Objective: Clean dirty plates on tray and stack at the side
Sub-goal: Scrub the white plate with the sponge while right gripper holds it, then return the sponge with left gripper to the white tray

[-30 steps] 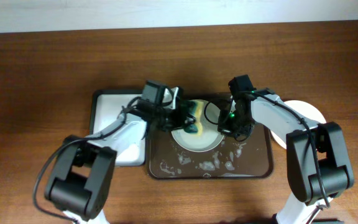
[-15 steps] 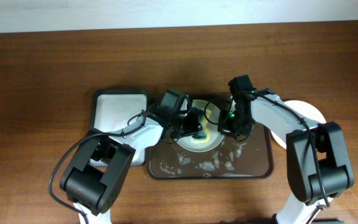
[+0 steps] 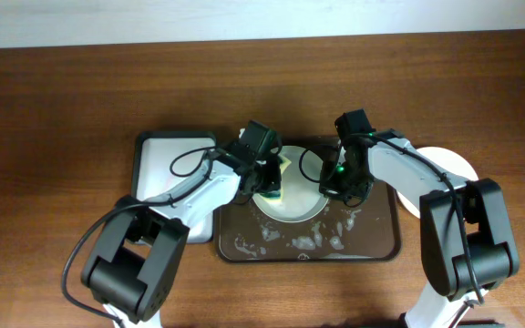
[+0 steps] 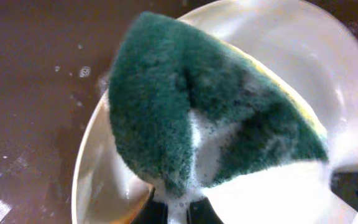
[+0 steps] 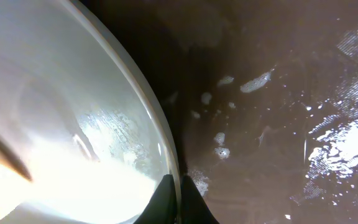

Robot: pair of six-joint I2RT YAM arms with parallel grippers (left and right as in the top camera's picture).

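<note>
A white plate (image 3: 295, 209) sits tilted on the dark brown tray (image 3: 376, 244), with foam on it. My left gripper (image 3: 269, 180) is shut on a green and yellow sponge (image 3: 274, 191) pressed against the plate's left part. In the left wrist view the soapy sponge (image 4: 191, 118) covers most of the plate (image 4: 95, 180), and the left gripper (image 4: 180, 211) pinches it at the bottom edge. My right gripper (image 3: 334, 189) is shut on the plate's right rim. The right wrist view shows the right gripper (image 5: 178, 200) with its fingers on either side of the plate (image 5: 61, 118) rim.
A smaller white-lined sponge tray (image 3: 167, 162) lies left of the big tray. A second white plate (image 3: 454, 167) rests on the table right of the tray, partly under my right arm. Foam flecks (image 3: 308, 242) cover the tray's front part.
My left gripper has swept the sponge across the plate, first down toward the middle, then back to its left part. The right gripper and the plate have stayed put.
</note>
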